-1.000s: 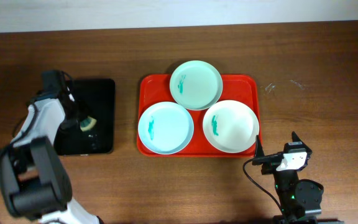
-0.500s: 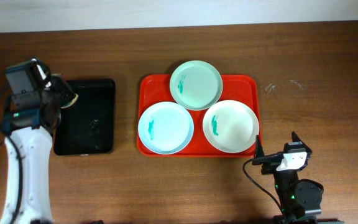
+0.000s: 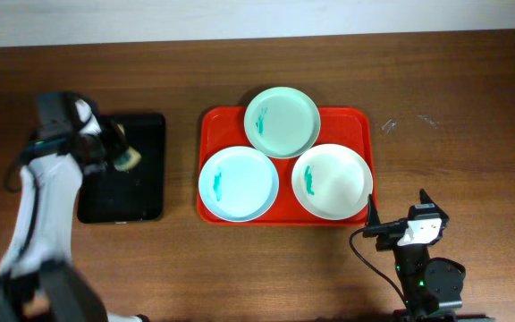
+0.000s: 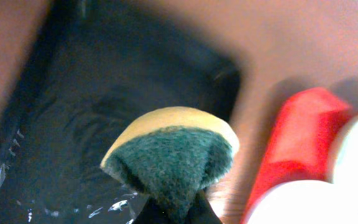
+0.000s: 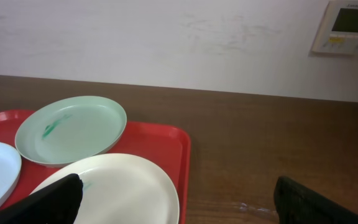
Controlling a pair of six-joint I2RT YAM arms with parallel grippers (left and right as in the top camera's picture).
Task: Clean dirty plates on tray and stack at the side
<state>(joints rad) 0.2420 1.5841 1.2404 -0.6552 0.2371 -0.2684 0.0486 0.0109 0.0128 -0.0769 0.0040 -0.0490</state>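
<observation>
- Yellow sponge with green scouring face, pinched in the closed left gripper, held over the black tray.
- Left arm reaching in from the near left side of the table.
- Red tray well apart to the right of that gripper, carrying three plates, each with a teal smear.
- Right gripper spread open, held up by the red tray's near right corner, apart from it.

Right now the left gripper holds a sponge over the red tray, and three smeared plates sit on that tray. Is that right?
Not quite. The left gripper holds the sponge over the black tray, not the red tray, as the overhead view shows. The three smeared plates do sit on the red tray.
</observation>
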